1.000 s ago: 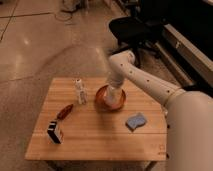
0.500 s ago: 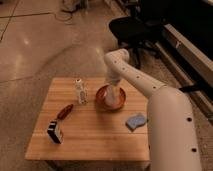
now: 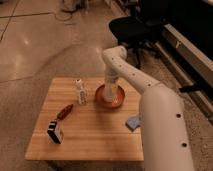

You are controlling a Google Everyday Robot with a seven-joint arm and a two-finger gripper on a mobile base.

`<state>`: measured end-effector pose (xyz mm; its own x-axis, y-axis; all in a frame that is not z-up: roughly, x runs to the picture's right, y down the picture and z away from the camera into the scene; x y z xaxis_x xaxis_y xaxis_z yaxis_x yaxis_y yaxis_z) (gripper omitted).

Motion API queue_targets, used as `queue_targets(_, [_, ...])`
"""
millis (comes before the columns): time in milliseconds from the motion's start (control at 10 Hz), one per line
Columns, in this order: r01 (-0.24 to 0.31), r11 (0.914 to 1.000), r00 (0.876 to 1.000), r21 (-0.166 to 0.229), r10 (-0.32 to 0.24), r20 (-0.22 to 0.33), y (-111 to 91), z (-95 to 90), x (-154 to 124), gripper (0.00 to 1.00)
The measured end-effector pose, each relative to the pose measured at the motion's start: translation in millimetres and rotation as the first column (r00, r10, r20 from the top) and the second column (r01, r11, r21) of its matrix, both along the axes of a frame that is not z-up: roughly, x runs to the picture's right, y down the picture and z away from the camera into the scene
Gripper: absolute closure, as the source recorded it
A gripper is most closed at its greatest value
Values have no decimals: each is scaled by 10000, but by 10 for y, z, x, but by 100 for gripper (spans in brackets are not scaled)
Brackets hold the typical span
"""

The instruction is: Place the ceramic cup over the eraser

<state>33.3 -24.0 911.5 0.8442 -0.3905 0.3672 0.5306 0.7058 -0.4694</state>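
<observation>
On the wooden table [image 3: 95, 142], the eraser [image 3: 55, 131] lies farthest left, near the front left corner and well apart from the bowl. It is a dark block with a white face turned up and to the right. Its long axis seems to run slantwise to the table's edges, from far-left to near-right.

Just behind it and to its right lies a slim red-brown object [image 3: 65, 111], pointing diagonally toward the far right. Beyond that a thin white bottle [image 3: 80, 91] stands upright, just beside the left rim of the orange bowl [image 3: 119, 100]. Both sit between the eraser and the bowl.

The bowl is near the table's far edge. The ceramic cup [image 3: 112, 96] is inside it, a pale shape that is hard to separate from the pale arm above it. Its tilt and the way its mouth faces cannot be made out.

The gripper [image 3: 109, 91] points straight down into the bowl, right at the cup. Its jaws are clenched, but whether the cup's wall is pinched between them cannot be told.

Farther right a wavy light-blue flat piece [image 3: 133, 122] lies beside the robot's thick white arm [image 3: 160, 120], which fills the right foreground. A black office chair [image 3: 131, 29] stands on the floor behind the table.
</observation>
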Motion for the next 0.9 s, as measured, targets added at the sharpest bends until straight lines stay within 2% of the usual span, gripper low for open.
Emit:
queue_targets(400, [590,9963,9974,626,-614,380,-350,-440,-49,100])
queue_targets(500, [790,9935,9951,815,-835,536,-430,-611,-89,100])
queue_targets(700, [1083,9880,9898,1105,-1175,807,-506,-889,-144,100])
queue_targets(900, [1399,9819,9807,1279,-1552,1185,-473,-1192,-250,100])
